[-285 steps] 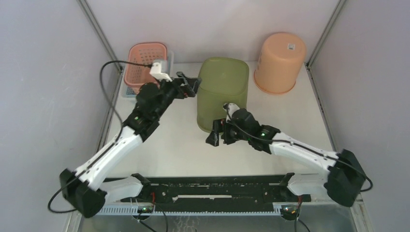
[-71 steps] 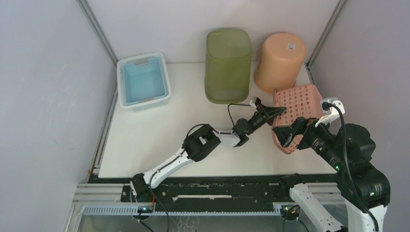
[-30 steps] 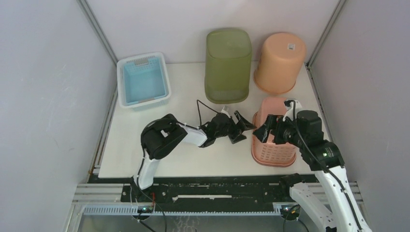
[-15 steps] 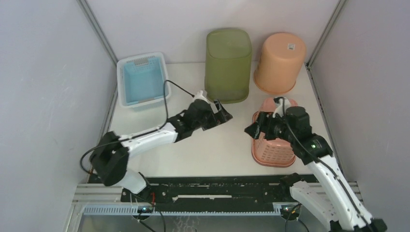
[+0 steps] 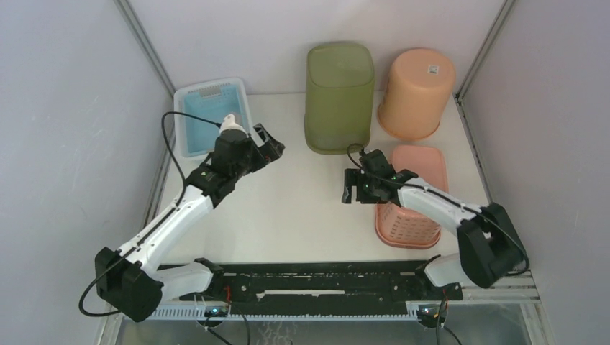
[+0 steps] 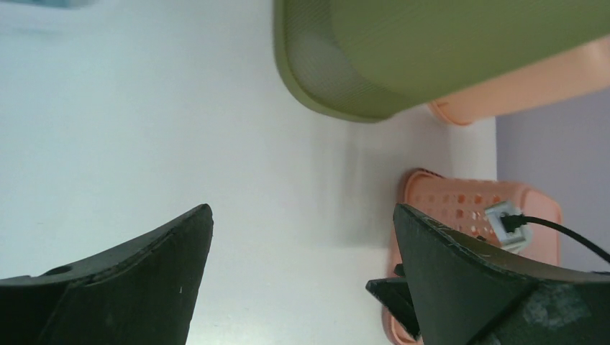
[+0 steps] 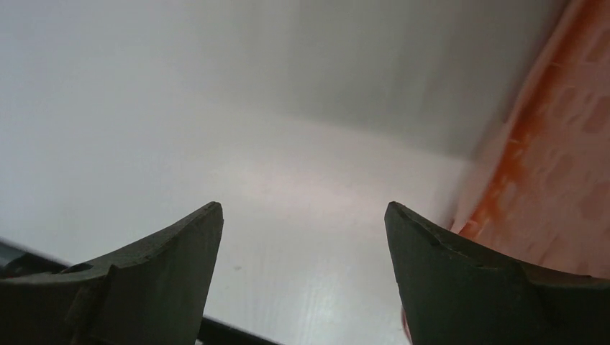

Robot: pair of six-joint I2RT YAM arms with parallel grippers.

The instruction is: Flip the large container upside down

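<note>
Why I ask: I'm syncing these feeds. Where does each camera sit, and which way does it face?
Top external: above and behind the bases, looking down on the table; left arm and right arm show whole.
Left wrist: on the left arm, facing across the table toward the green bin and pink basket; left fingers frame the view.
Right wrist: low over the table, facing down at the bare table, with the pink basket at the right edge; right fingers frame it.
Shared: all three show the pink basket.
</note>
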